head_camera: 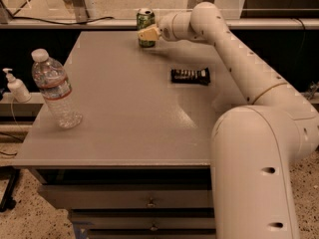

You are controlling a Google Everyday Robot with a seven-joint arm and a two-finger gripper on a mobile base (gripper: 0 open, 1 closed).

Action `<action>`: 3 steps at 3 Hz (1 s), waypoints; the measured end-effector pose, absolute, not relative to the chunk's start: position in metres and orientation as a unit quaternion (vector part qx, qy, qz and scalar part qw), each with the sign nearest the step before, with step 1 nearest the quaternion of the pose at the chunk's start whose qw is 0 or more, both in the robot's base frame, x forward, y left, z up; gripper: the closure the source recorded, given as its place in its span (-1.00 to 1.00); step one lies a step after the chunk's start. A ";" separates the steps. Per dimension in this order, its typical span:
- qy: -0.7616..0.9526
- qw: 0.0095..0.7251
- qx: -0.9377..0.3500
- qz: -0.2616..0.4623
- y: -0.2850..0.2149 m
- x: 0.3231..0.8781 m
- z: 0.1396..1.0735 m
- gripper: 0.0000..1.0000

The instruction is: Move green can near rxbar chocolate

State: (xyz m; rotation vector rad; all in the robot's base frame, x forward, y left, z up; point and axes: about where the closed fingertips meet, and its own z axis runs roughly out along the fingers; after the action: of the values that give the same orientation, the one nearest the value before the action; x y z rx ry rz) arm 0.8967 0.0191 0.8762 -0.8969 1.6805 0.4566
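Observation:
The green can (145, 20) stands upright at the far edge of the grey table (124, 113), a little left of the middle. My gripper (148, 34) reaches in from the right and sits right at the can's near side, covering its lower part. The rxbar chocolate (190, 75), a dark flat bar with pale lettering, lies on the table to the right of and nearer than the can, about a can's length or more away from it. My arm (234, 49) passes above the table just behind the bar.
A clear plastic water bottle (55, 91) stands at the table's left near side. A small white pump dispenser (17, 86) sits off the table's left edge. Drawers (124, 203) lie below the front edge. A railing runs behind the table.

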 end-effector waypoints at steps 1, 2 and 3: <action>0.713 0.564 -0.377 0.175 0.009 0.902 0.875 0.26; 0.711 0.571 -0.375 0.166 -0.001 0.901 0.882 0.74; 0.712 0.574 -0.370 0.165 -0.014 0.893 0.890 1.00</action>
State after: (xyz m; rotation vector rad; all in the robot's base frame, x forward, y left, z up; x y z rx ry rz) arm 0.8933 -0.0136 0.8902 -0.8660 1.6674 0.3874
